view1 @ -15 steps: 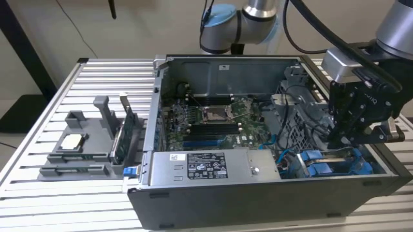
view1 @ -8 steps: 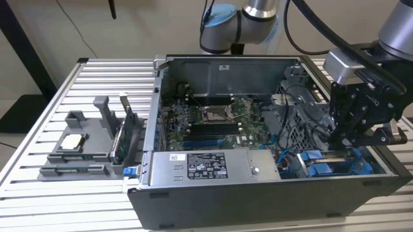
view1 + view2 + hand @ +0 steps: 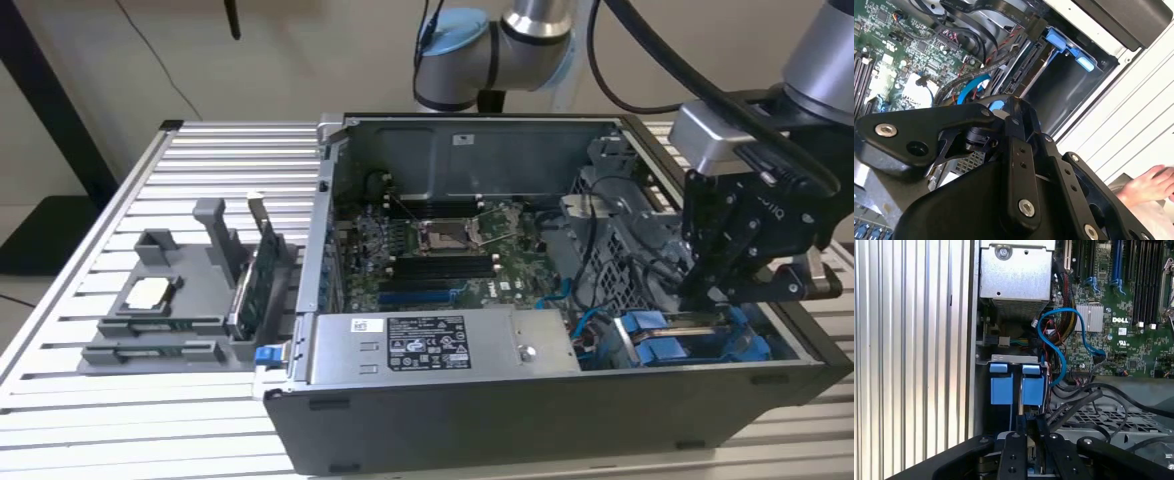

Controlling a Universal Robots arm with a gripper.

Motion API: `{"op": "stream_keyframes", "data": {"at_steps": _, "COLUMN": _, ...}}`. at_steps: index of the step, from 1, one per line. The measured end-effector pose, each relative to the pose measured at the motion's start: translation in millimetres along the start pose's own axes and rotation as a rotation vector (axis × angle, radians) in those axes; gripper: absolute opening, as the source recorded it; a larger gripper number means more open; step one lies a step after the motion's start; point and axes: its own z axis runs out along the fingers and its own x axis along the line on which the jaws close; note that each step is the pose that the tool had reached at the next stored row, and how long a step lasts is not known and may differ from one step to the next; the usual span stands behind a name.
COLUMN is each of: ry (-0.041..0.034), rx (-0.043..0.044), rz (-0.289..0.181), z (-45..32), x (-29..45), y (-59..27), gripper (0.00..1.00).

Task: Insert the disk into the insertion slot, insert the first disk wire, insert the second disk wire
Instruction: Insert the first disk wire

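The disk [image 3: 1004, 387] lies in the insertion slot [image 3: 1015, 358], its two blue carrier tabs facing out; it shows as blue [image 3: 674, 345] at the case's front corner on the exterior view's right. Its connector edge [image 3: 1025, 72] is bare. My black gripper [image 3: 707, 295] hangs low inside the case just behind the slot. Its tips [image 3: 999, 105] look shut on the plug of a black disk wire; a blue wire [image 3: 1064, 340] loops from the motherboard. In the first wrist view the gripper [image 3: 1031, 432] sits just behind the blue tabs.
The grey power-supply box [image 3: 427, 345] fills the case's front. Black cable bundles [image 3: 1089, 400] cross a perforated metal cage beside the slot. The motherboard [image 3: 441, 245] lies deeper in. A grey parts tray [image 3: 167, 300] stands on the slatted table. A person's hand [image 3: 1149, 185] rests outside the case.
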Motion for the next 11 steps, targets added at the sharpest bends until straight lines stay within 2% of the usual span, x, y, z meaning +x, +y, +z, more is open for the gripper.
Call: {"op": "stream_keyframes", "data": {"at_steps": 11, "ry": -0.0003, "rx": -0.0101, "rz": 0.0, "z": 0.8, "x": 9.7, "y": -6.8, "gripper": 0.19}}
